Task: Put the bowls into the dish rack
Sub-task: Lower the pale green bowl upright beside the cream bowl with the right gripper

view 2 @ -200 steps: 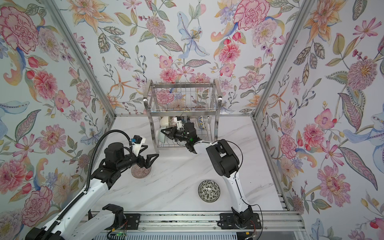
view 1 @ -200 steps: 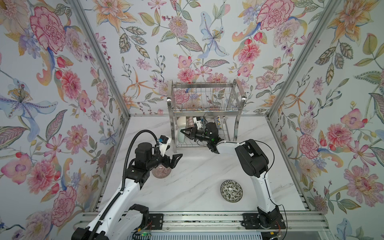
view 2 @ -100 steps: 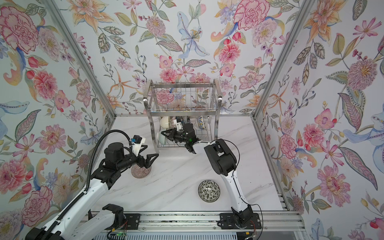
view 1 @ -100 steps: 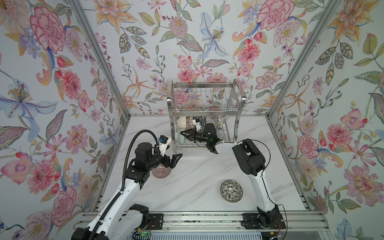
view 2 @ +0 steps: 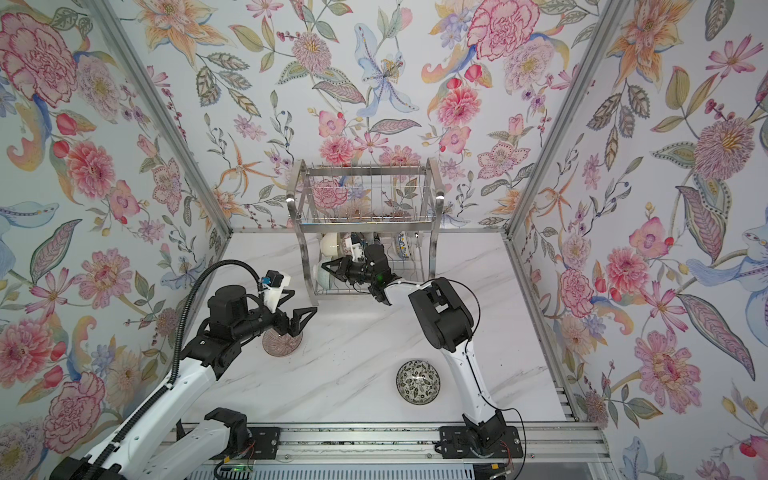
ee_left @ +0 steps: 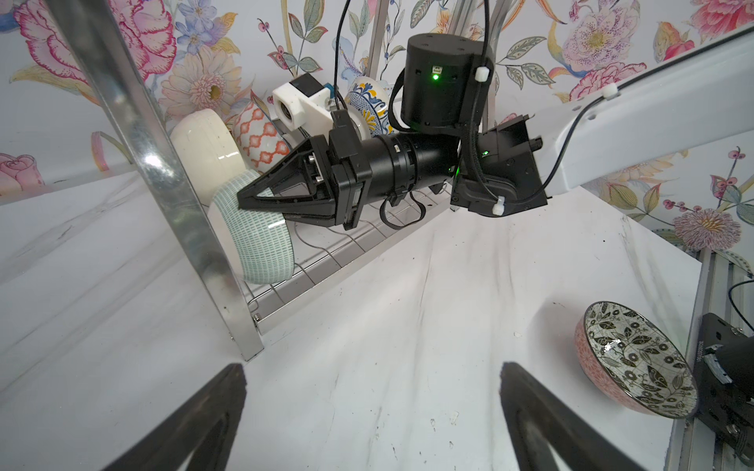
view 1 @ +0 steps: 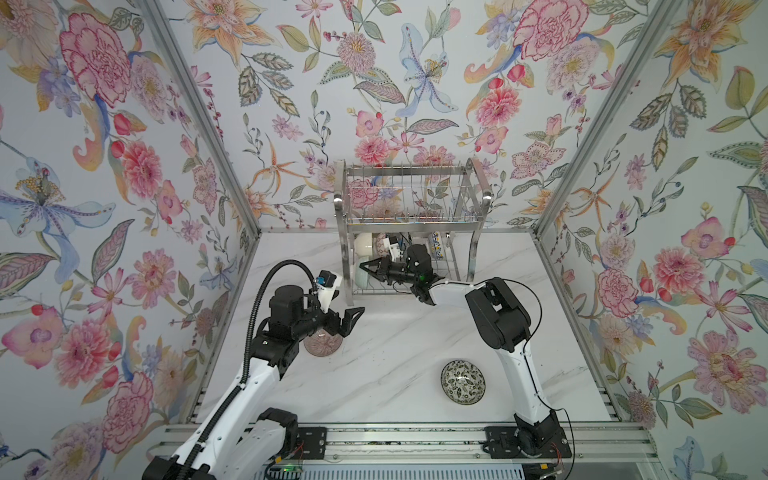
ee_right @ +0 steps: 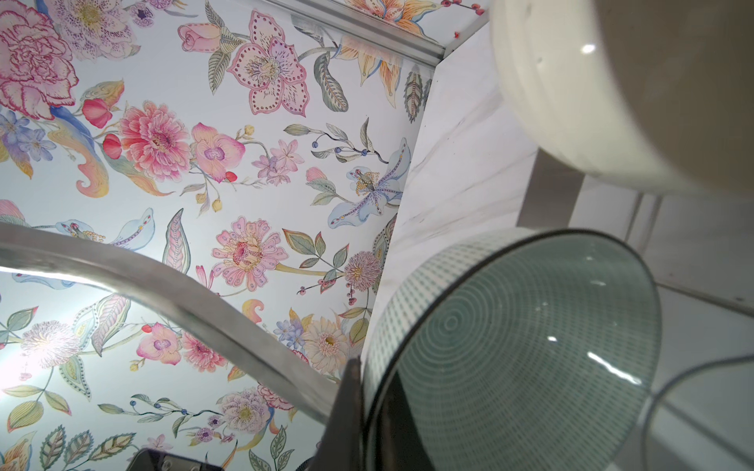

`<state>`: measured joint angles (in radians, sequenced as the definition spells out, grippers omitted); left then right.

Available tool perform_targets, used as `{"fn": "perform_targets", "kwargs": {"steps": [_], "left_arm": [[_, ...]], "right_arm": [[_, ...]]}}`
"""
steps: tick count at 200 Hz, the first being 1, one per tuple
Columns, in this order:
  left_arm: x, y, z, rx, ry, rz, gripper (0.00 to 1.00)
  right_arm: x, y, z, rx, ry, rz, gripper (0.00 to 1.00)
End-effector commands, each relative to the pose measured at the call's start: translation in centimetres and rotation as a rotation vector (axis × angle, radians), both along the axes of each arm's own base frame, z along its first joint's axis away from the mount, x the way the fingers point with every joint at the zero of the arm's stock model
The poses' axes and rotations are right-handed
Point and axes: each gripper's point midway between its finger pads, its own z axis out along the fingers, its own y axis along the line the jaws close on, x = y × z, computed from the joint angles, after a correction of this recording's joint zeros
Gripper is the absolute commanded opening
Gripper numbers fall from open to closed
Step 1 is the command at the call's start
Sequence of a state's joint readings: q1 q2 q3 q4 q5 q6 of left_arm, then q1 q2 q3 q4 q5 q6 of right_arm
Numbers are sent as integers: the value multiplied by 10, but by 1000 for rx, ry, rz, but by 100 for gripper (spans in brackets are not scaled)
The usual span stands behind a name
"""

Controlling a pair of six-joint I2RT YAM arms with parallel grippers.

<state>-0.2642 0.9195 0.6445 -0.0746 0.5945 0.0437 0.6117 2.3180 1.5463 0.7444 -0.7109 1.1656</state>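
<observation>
Dish rack [view 1: 411,226] stands at the back of the marble table [view 1: 395,332], close to the rear wall. The right gripper [view 1: 365,267] reaches into the lower tier from the front and is clamped on the rim of the pale green bowl [view 1: 360,279]. The right wrist view shows one finger outside the wall of this bowl [ee_right: 510,346] and one inside. The bowl stands on edge at the left end of the lower shelf, just beside the left side frame, its opening turned toward the gripper. In the left wrist view its lower edge [ee_left: 261,244] is at the shelf wires; contact cannot be confirmed. Behind it on the same shelf a cream bowl [ee_left: 204,147] stands on edge, with an orange lattice bowl [ee_left: 261,138] just beside that. A blue and yellow bowl [ee_left: 367,110] stands further along, partly hidden by the right arm's camera. The left gripper [view 1: 353,322] has its jaws spread wide and grasps nothing. It hovers over the far edge of the mauve ribbed bowl [view 1: 322,345], which sits upright on the table in front of the rack's left corner. The black-and-white leafy bowl [view 1: 462,381] sits upright on the table near the front edge, right of centre, well apart from the rack and untouched
</observation>
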Motion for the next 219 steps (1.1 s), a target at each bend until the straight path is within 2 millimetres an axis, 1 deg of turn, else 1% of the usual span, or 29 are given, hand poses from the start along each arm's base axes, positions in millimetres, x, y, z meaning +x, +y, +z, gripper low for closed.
{"fn": "perform_targets", "kwargs": {"steps": [1,24,60,161,187,219], "left_arm": [[2,2,14,-11,-33,12,99],[2,1,14,-12,-33,9,99],[2,1,13,-12,-31,10,99],[1,0,14,-19,-29,4,99],[2,0,14,-19,-29,5,99],[4,4,15,-12,-40,32,99]], "right_arm": [[4,-1,4,-24,-35,2,0],[2,-3,0,-37,-31,3,0],[-2,-9,2,-49,-41,-13,0],[-5,-17,-2,-89,-45,-19,0],[-5,-16,-4,-99,-45,-19,4],[-5,-15,0,-97,-58,-17,8]]}}
